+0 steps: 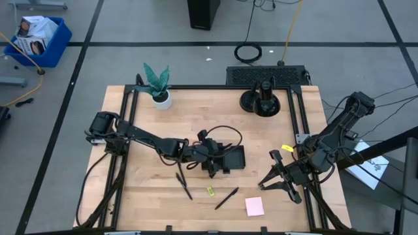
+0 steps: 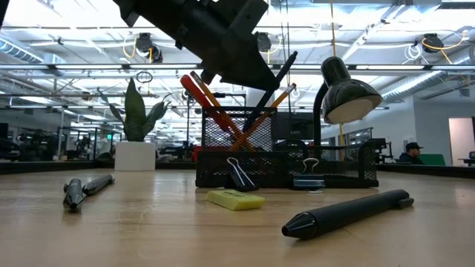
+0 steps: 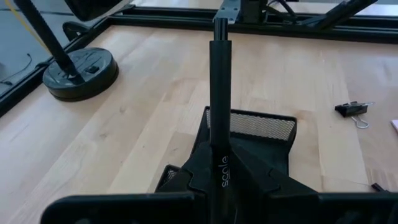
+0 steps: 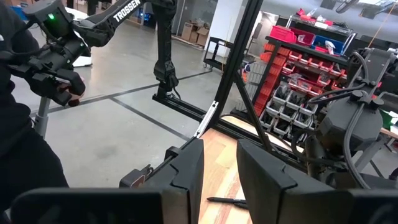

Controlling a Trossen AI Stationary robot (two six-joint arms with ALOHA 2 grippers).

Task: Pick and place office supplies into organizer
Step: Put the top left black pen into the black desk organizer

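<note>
I am watching the left gripper (image 1: 215, 163) hovering over the organizer (image 1: 234, 158) near the middle of the tabletop (image 1: 196, 111), its fingers closed on a black pen (image 3: 221, 93) that is pointing forward over the mesh tray's far wall. In the low view the organizer's tall cup is holding the red-handled scissors (image 2: 204, 100) and orange pencils (image 2: 273, 101), with black clips (image 2: 239, 176) leaning at the tray's front. Lying loose in front of it are the yellow-green piece (image 2: 234, 199), another pen (image 2: 345, 213) near the pink sticky-note pad (image 1: 254, 206), and two more pens (image 1: 183, 184) on the left — all apart from the tray. The right gripper (image 1: 279, 177) is waiting at the tabletop's right edge, fingers spread and empty.
</note>
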